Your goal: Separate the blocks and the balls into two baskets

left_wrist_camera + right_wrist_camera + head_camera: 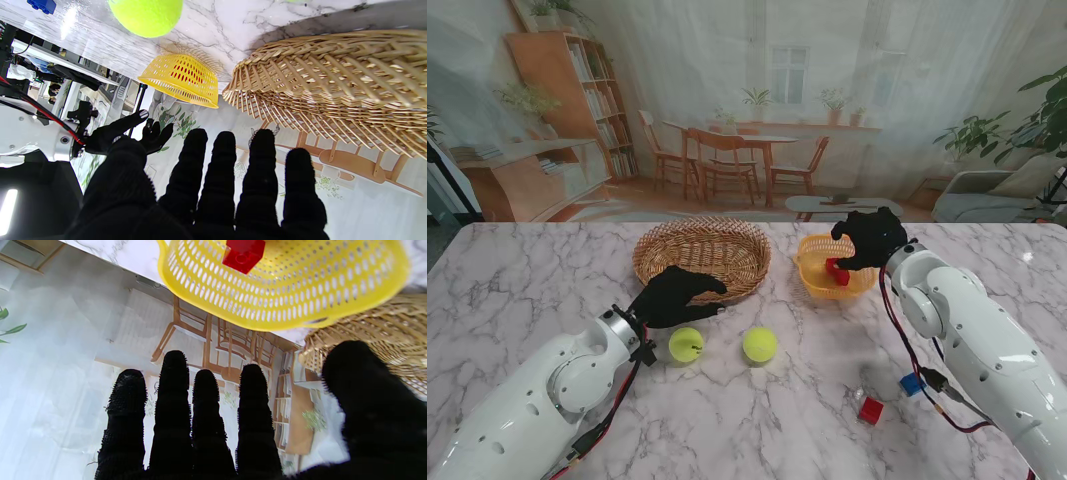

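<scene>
Marble table point(527, 290): the left third and the far right edge are lying bare, giving open passage.

Centre, upper part: wicker basket point(703, 256) and yellow basket point(835, 266) are standing side by side, a narrow gap between them. The right hand point(870, 238) is occupying the space over the yellow basket's right rim; the left hand point(677, 295) is sitting at the wicker basket's near rim.

Centre, lower part: two tennis balls point(686, 345) point(760, 345) are lying apart, table showing between them.

Lower right: blue block point(912, 384) and red block point(871, 410) are sitting beside the right arm point(977, 340).
</scene>
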Action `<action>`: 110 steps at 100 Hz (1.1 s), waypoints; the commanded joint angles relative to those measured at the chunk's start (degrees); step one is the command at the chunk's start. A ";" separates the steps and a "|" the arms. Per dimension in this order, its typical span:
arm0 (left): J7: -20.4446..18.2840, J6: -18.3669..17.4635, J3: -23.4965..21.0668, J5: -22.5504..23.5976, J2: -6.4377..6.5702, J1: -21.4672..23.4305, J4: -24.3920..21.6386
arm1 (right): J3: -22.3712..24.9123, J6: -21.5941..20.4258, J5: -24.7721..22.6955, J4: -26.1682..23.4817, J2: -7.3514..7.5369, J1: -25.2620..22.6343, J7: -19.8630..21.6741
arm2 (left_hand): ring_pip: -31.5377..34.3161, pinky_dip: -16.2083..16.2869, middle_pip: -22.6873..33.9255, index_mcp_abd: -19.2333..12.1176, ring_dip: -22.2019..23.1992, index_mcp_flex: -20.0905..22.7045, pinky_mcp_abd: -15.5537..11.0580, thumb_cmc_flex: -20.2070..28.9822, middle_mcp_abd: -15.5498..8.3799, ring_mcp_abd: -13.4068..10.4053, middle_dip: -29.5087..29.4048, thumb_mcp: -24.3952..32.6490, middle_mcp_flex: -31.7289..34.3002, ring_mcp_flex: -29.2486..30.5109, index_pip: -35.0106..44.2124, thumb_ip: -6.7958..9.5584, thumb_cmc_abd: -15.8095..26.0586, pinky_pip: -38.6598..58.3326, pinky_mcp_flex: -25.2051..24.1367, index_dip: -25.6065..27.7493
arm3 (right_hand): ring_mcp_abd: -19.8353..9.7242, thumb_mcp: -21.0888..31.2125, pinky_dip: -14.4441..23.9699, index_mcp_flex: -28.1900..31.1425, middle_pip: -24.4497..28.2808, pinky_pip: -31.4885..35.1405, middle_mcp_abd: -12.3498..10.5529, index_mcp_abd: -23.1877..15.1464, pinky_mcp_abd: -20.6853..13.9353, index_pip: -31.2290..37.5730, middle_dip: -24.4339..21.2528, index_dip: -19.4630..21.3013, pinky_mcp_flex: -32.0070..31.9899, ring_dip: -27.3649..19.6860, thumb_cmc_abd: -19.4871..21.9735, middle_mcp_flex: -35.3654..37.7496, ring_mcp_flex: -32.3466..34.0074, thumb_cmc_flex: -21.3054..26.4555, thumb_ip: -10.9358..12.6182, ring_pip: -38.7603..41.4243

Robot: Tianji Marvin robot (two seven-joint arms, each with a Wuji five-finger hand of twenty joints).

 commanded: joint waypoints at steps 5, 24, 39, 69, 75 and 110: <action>-0.72 -0.16 0.19 0.46 0.00 -0.17 0.15 | 2.28 -1.43 -2.17 -3.31 0.74 -2.96 0.06 | 0.75 0.41 0.34 -1.16 0.21 1.75 1.23 -0.14 -1.09 0.02 0.01 -1.54 1.16 0.70 0.86 -0.85 2.52 0.59 -0.25 0.39 | 1.43 -0.95 0.08 -0.78 -0.86 -1.20 1.24 1.69 2.14 -0.93 -0.61 1.44 -1.36 -0.90 1.23 -1.10 -0.78 -1.98 1.43 -2.52; -0.91 -0.04 0.36 0.45 0.03 -0.26 0.14 | 7.08 -3.78 -4.16 -9.68 0.69 -8.57 -0.91 | 0.71 0.43 0.33 -1.09 0.20 1.72 1.21 -0.07 -1.12 0.05 0.01 -1.45 1.14 0.64 0.86 -0.82 2.55 0.55 -0.30 0.38 | 1.95 -1.86 -0.06 -0.05 -1.28 -1.53 1.35 1.92 2.54 -1.47 -0.91 1.52 -1.58 -1.54 1.66 -0.71 -0.95 -1.41 1.57 -3.74; -1.01 -0.06 0.43 0.57 0.06 -0.28 0.06 | 9.58 -6.12 -5.79 -14.72 0.74 -12.72 -1.06 | 0.74 0.46 0.32 -1.16 0.21 1.77 1.18 -0.08 -1.12 -0.04 0.00 -1.48 1.16 0.71 0.89 -0.83 2.53 0.59 -0.23 0.38 | 2.21 -3.04 -0.22 0.35 -1.95 -1.97 1.26 1.55 2.89 -2.24 -1.20 1.54 -1.90 -2.08 2.13 -0.20 -1.15 -1.80 1.65 -4.92; -0.52 -0.06 0.12 0.64 -0.01 -0.16 0.12 | 13.26 -8.56 -10.27 -23.80 0.83 -23.24 -4.41 | 0.75 0.48 0.35 -1.14 0.24 1.73 1.15 -0.13 -1.20 -0.04 0.02 -1.49 1.17 0.66 0.90 -0.83 2.60 0.58 -0.24 0.38 | 2.83 -5.13 -0.63 1.55 -3.56 -3.00 1.07 1.39 3.76 -3.49 -1.48 1.75 -2.45 -2.97 3.23 1.42 -0.73 -1.71 1.94 -7.21; -0.51 -0.06 0.13 0.65 -0.01 -0.16 0.13 | 13.81 -8.77 -11.71 -25.24 0.96 -25.49 -5.14 | 0.80 0.49 0.37 -1.10 0.26 1.78 1.19 -0.14 -1.11 -0.01 0.03 -1.52 1.19 0.73 0.94 -0.84 2.51 0.61 -0.23 0.39 | 2.99 -5.78 -0.78 2.09 -4.05 -3.34 1.11 1.23 3.98 -3.85 -1.44 1.84 -2.54 -3.19 3.46 1.89 -0.56 -1.58 2.06 -7.92; -0.82 0.10 -0.37 1.17 0.11 0.58 -0.83 | 16.37 -7.73 -17.00 -30.02 1.38 -36.54 -8.31 | 0.96 0.51 0.56 -1.11 0.34 1.80 1.11 -0.03 -1.22 -0.01 0.11 -1.47 1.18 0.85 1.14 -0.82 2.56 0.73 -0.15 0.45 | 3.08 -7.33 -1.04 3.22 -5.48 -3.66 0.93 1.13 4.36 -4.55 -1.34 2.11 -2.14 -3.86 4.27 3.02 0.17 -1.81 2.29 -9.97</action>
